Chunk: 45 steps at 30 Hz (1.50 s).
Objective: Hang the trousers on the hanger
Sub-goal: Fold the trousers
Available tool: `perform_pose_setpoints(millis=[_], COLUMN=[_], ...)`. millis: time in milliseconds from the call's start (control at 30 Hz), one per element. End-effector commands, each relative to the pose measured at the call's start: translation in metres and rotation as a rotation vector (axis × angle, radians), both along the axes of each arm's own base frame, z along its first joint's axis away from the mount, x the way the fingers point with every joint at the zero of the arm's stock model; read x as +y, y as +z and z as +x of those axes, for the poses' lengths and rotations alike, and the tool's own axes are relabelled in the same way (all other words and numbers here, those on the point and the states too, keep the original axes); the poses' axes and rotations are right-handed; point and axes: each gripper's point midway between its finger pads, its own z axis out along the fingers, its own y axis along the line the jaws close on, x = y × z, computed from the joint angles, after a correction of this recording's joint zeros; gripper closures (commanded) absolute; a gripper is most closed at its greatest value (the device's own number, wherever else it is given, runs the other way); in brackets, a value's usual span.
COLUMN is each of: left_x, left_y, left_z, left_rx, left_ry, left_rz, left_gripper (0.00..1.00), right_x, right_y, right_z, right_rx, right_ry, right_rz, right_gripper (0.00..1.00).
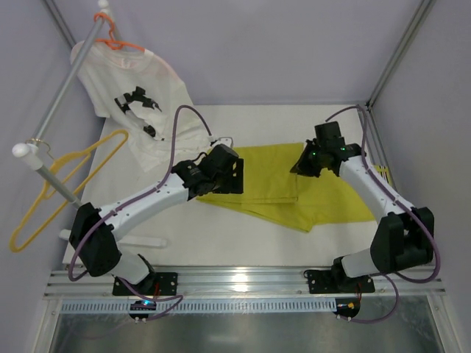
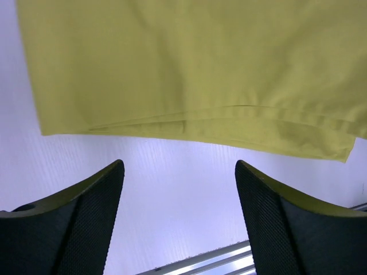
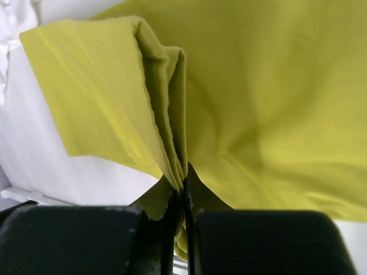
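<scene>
Right claw (image 3: 184,192) was clamped on a fold of the trousers (image 1: 324,198) lying on the counter (image 1: 221,235), my left claw (image 2: 179,172) gaped empty beside them, and the hanger (image 1: 87,151) hung bare, so I judged little done.

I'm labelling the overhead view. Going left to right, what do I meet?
yellow hanger → white T-shirt → left gripper → right gripper. The trousers spread beneath both grippers, so they are left out of the order.

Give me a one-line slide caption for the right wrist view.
Right hand pinched shut on a bunched fold of the yellow-green trousers, white table showing beside it.
</scene>
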Motion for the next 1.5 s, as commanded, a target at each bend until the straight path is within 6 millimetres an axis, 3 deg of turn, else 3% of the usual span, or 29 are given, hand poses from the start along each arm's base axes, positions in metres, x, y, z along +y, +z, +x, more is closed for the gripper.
perform_pose_setpoints(millis=[0,167,267,367,500,733,867,1033,1133,1167,1233,1267,1300,1367,1467], left_x=[0.015,0.039,0.046,0.044,0.035,0.023,0.016,0.009,0.012,0.011,0.015,0.016,0.019,0.032,0.068], left_y=[0.015,-0.008,-0.024,-0.038,-0.06,-0.078,-0.095,-0.122,-0.134,-0.136,-0.136,-0.134,-0.133,-0.129,-0.133], left_z=[0.009,0.031,0.038,0.042,0.04,0.046,0.05,0.052,0.052,0.048,0.049,0.049,0.049,0.049,0.049], left_rx=[-0.051,0.007,0.049,0.074,0.128,0.144,0.194,0.265,0.303,0.327,0.34,0.341,0.341,0.354,0.374], left_ry=[0.017,0.089,0.112,0.102,0.067,0.05,0.042,0.04,0.063,0.056,0.067,0.07,0.074,0.093,0.187], left_rz=[0.024,0.062,0.057,0.052,0.052,0.029,0.03,0.013,0.021,0.006,-0.001,0.0,0.007,0.044,0.159], left_gripper=[0.2,0.16,0.15,0.15,0.16,0.16,0.19,0.22,0.33,0.5,0.67,0.82,0.88,1.0,1.0], right_x=[-0.058,-0.116,-0.139,-0.169,-0.205,-0.216,-0.227,-0.227,-0.234,-0.237,-0.235,-0.233,-0.227,-0.215,-0.194], right_y=[0.011,0.021,0.026,0.033,0.027,0.014,0.004,-0.012,-0.026,-0.031,-0.042,-0.047,-0.051,-0.061,-0.073], right_z=[-0.044,-0.056,-0.063,-0.069,-0.077,-0.067,-0.067,-0.056,-0.057,-0.058,-0.057,-0.054,-0.05,-0.042,-0.034], right_rx=[0.088,0.112,0.125,0.15,0.211,0.19,0.207,0.194,0.224,0.235,0.253,0.246,0.239,0.211,0.185], right_ry=[0.042,-0.064,-0.13,-0.203,-0.284,-0.303,-0.329,-0.322,-0.339,-0.349,-0.34,-0.339,-0.324,-0.284,-0.215], right_rz=[-0.134,-0.181,-0.18,-0.288,-0.371,-0.384,-0.433,-0.418,-0.435,-0.445,-0.423,-0.406,-0.369,-0.3,-0.191], right_gripper=[0.96,0.96,0.96,0.96,0.96,0.96,0.96,0.93,0.89,0.88,0.87,0.84,0.83,0.78,0.71])
